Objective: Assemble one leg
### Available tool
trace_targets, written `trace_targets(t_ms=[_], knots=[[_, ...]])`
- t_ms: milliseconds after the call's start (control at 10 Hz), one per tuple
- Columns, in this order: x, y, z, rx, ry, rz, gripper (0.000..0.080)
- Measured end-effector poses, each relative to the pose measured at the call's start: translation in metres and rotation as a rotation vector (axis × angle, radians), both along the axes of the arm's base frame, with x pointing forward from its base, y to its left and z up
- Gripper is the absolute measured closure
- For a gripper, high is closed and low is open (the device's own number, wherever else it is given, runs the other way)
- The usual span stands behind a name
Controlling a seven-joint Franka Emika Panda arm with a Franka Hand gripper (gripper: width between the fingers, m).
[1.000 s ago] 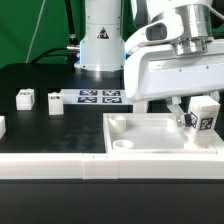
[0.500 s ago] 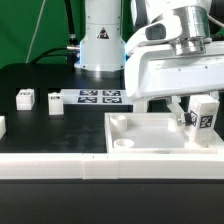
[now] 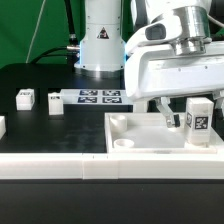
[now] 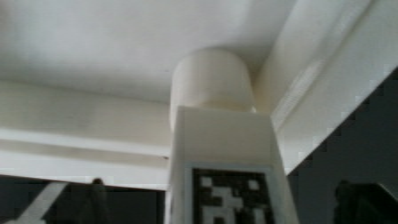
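Leaning a moment ago, the leg now stands upright, and the dark finger beside it has drawn away toward 9 o'clock. A strip of the white tabletop shows between them.

The gripper hangs over the leg with its fingers spread wide. The wrist view agrees: dark fingers show on both sides of the tagged post and nothing presses on its flanks, so the leg looks released rather than held.

In the exterior view the leg sits at about 3 o'clock, inside the upturned tabletop near its raised rim. The wrist view shows the tabletop's round socket standing in a corner where two rim walls meet, with the leg's end at it. That is probably its mounting spot, and upright is the pose it needs to seat or be turned in. Whether the leg is fully seated cannot be told.

Wide fingers suit a regrasp for another turn, or a withdrawal.

Three spare legs wait at 9 o'clock on the black table. The marker board lies at about 10 o'clock, well apart from the work.
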State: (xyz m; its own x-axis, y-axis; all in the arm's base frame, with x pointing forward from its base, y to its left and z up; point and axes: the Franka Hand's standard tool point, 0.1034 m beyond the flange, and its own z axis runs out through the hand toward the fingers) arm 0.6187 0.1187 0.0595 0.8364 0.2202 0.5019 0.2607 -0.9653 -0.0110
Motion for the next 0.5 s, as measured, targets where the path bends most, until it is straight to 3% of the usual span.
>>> trace_targets(t_ms=[300,500], knots=[[0.000,0.000,0.000,0.000,0.000,0.000,0.0150],[0.002,0.003,0.018,-0.001,0.008,0.008,0.0150]])
